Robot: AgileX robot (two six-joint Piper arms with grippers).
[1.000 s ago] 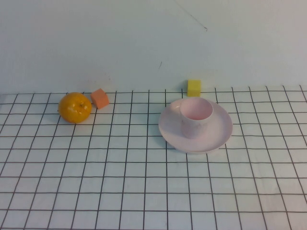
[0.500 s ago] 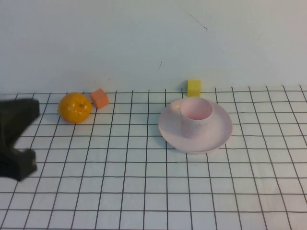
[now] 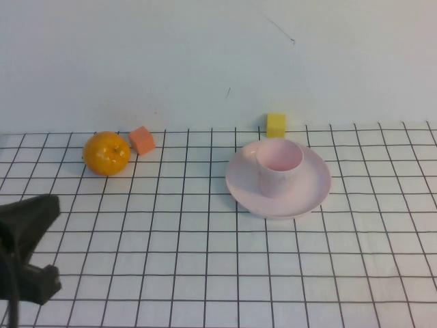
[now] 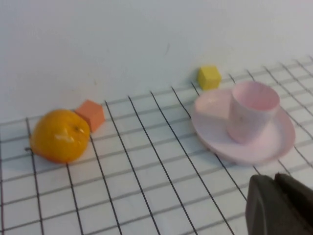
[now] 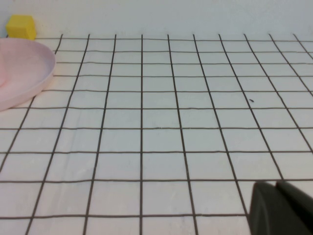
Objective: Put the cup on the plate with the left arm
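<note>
The surface (image 3: 205, 260) is white, ruled all over with a grid of thin black lines, and the wall (image 3: 171, 61) behind it is plain pale grey-white with a few faint dark marks. The cup (image 3: 278, 166) is pale pink, a stronger pink inside; the plate (image 3: 311, 191) under it is the same pale pink. The fruit (image 3: 106, 153), probably an orange, is deep orange with small shiny highlights. Beside it sits a salmon-orange block (image 3: 142, 140); the block (image 3: 276, 125) behind the plate is yellow. The left tool (image 3: 24, 253) is black; the right tool (image 5: 281, 208) shows only as a dark grey-black corner.
</note>
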